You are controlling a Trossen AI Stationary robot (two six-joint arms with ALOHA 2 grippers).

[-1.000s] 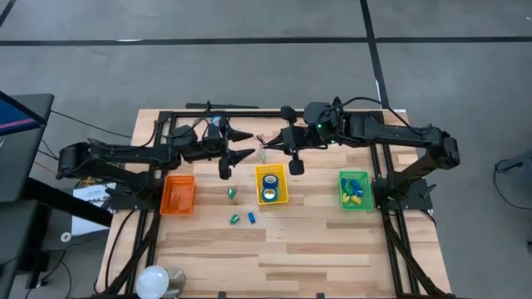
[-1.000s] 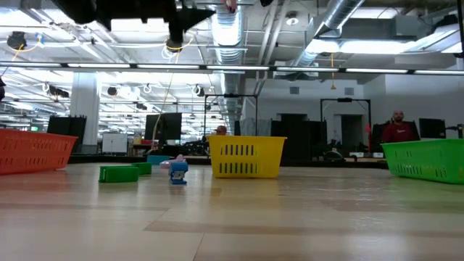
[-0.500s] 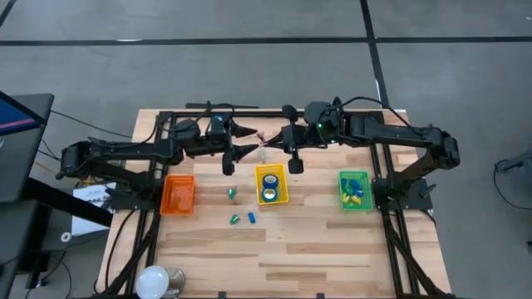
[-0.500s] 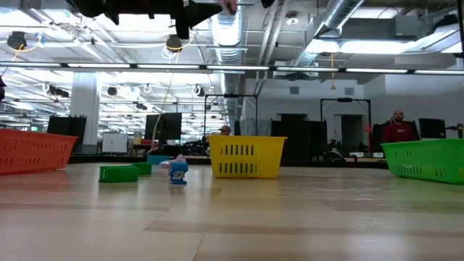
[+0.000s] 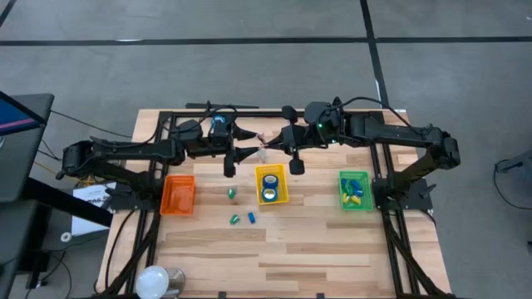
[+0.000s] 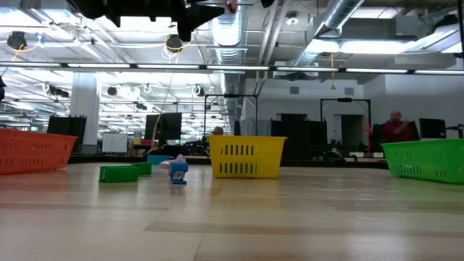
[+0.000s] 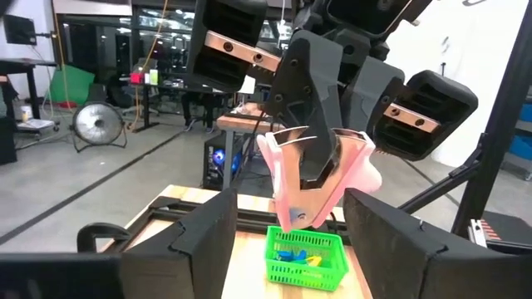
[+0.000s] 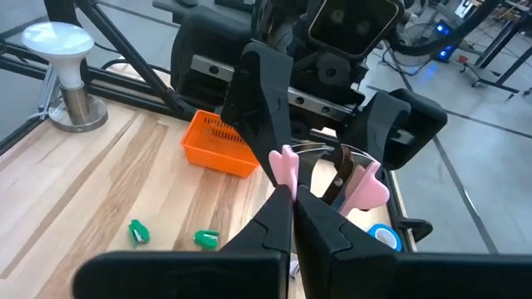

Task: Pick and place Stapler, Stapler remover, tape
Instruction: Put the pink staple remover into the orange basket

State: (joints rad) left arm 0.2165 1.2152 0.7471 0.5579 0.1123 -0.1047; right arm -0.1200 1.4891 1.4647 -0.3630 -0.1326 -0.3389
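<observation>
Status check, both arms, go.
Right gripper shut on pink staple remover, held high above the table. Left gripper open, fingers flanking the remover. Yellow basket close by on the table.

Robotics lab; exposed ceiling ducts point(image 6: 230, 32), monitors point(image 6: 163, 125), equipment racks point(image 6: 341, 130)

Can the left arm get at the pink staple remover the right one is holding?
Probably yes. The left end effector is open and faces the staple remover, with nothing between them. The right end effector is shut on one end, so only the pink end is free to grasp.
</observation>
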